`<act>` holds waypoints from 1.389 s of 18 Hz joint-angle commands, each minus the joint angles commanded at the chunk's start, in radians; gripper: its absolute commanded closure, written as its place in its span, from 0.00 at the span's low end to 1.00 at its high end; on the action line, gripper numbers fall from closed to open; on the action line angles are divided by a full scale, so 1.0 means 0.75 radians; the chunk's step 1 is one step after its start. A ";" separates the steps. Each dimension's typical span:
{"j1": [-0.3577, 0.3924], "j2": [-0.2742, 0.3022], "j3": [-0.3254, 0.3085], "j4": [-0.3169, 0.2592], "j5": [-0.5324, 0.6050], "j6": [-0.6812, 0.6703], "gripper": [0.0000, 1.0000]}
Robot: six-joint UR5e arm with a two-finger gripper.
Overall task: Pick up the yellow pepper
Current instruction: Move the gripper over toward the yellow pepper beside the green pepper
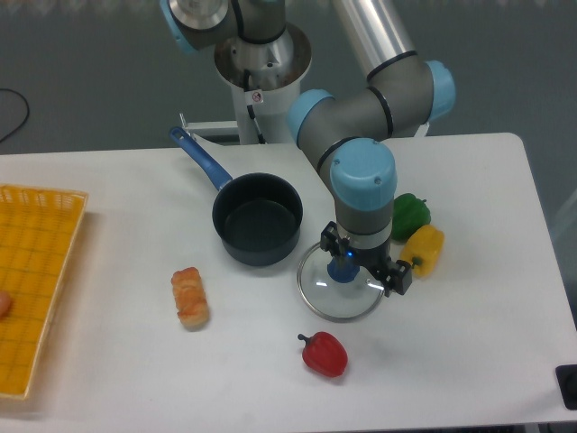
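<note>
The yellow pepper (425, 250) lies on its side on the white table, right of centre, just in front of the dark green pepper (411, 213). My gripper (350, 273) points straight down over a glass lid (340, 290), a short way left of the yellow pepper. It is not touching the pepper. The black fingers show on either side of the wrist, and they are open. Nothing shows held in them.
A dark blue saucepan (258, 220) with a blue handle stands left of the gripper. A bread roll (190, 297) lies further left. A red pepper (325, 354) lies near the front. A yellow basket (36, 280) is at the left edge.
</note>
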 joint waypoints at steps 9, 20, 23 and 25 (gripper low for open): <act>0.012 -0.010 -0.030 0.008 -0.043 -0.006 0.00; 0.063 -0.055 -0.104 0.117 0.071 -0.088 0.00; 0.106 -0.072 -0.100 0.115 0.170 0.206 0.00; 0.155 -0.066 -0.100 0.115 0.164 0.282 0.00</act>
